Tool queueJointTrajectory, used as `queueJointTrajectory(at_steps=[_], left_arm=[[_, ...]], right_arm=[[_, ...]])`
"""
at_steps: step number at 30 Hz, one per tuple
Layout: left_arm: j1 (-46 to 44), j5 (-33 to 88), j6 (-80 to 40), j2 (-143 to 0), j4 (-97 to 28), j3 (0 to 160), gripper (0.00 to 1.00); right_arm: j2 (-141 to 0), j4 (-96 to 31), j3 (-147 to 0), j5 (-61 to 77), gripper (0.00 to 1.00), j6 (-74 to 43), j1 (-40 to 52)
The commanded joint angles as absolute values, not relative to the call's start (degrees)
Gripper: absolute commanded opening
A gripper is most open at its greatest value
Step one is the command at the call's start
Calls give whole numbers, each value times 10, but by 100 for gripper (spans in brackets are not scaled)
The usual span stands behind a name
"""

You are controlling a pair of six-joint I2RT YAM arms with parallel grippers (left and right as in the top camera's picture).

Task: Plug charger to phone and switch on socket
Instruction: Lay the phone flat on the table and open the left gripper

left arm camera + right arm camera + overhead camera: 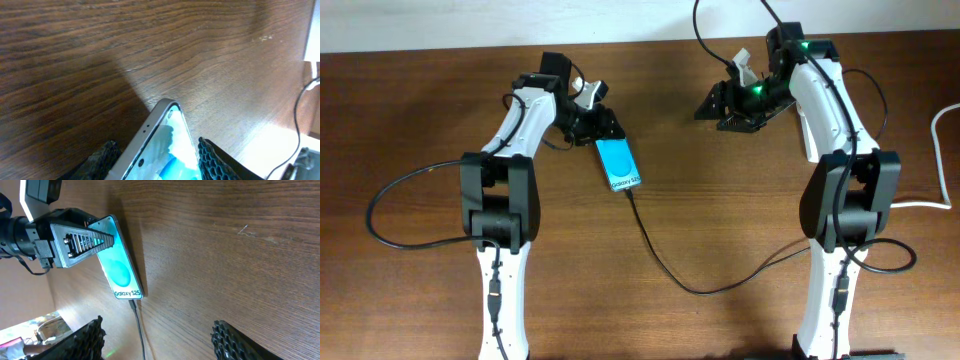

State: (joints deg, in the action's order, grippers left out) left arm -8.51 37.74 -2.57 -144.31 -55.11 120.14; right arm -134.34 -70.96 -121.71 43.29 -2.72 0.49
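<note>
left of centre, left gripper (605, 130) is letting go of the phone (620, 163), charger (660, 255) seemingly in; right gripper (718, 113), spread empty, must switch the socket.

White arm links (520, 115), black joint housings (500, 200), black cables (380, 215); green LED (757, 92) at right wrist; black honeycomb-textured jaws.

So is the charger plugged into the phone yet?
Plugged in, apparently: the charger tip meets the phone at its bottom edge, below the Galaxy S25 text.
</note>
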Motion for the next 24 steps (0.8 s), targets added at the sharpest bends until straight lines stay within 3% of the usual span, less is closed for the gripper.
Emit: queueJointTrajectory(at_steps=[1,20,24], left_arm=[[-80,242,-32,-1446,-554,1199,56],[-80,109,-36,-1446,-547,1202,57],[-80,105,-45,-1443,-582,1272,58]], right_arm=[[-1354,-712,-1221,428,70,-19,4],[-1354,-712,-1221,428,70,-16,4],[-1340,-712,-1222,426,70,3,4]])
